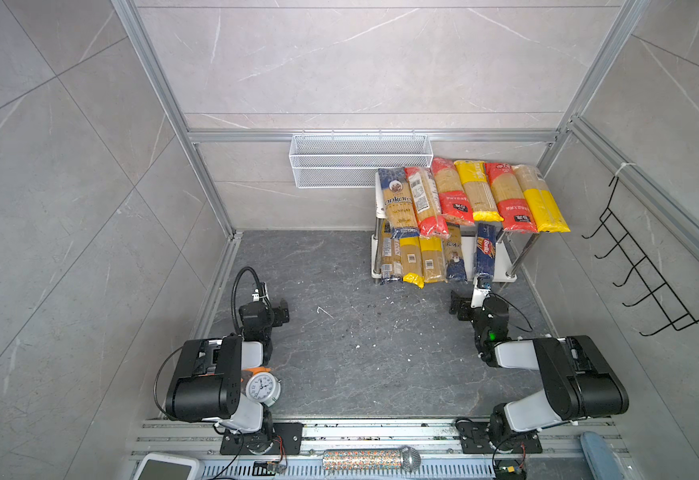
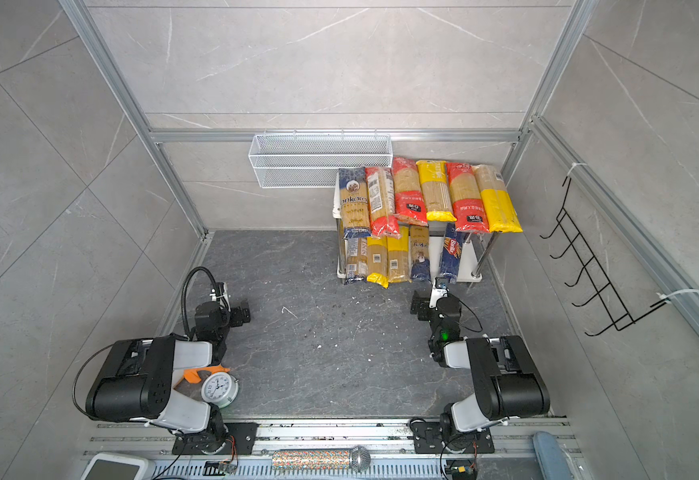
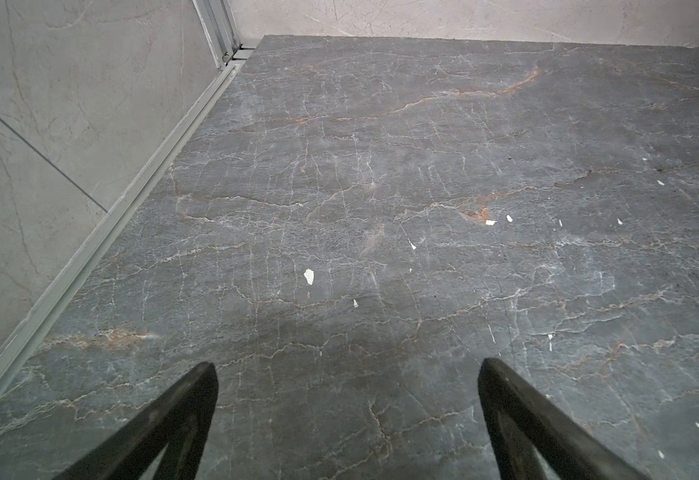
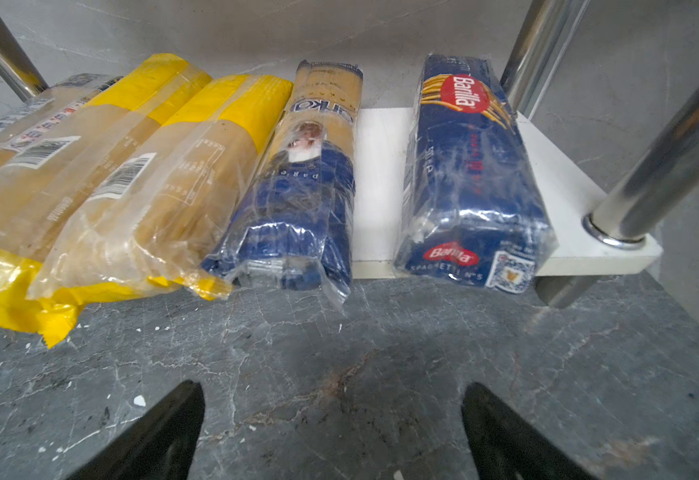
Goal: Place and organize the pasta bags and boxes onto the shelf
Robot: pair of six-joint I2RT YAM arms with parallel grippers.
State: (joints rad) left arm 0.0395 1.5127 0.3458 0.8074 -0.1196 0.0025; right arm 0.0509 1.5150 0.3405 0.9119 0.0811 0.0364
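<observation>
Right wrist view: right gripper (image 4: 333,385) fingers apart, empty, facing the blue pasta box (image 4: 470,166) on the shelf (image 4: 381,174) lower board; left gripper (image 3: 348,363) likewise spread, empty.

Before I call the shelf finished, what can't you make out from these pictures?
Far ends of the lower-tier packs: both top views, hidden under the upper-tier packs.
Back of the lower board: same cover.
The leftmost lower pack: right wrist view, cut off by the picture edge.
Fine print on the upper-tier packs: too small in both top views.
The shelf: outside the left wrist view, which faces the floor.
</observation>
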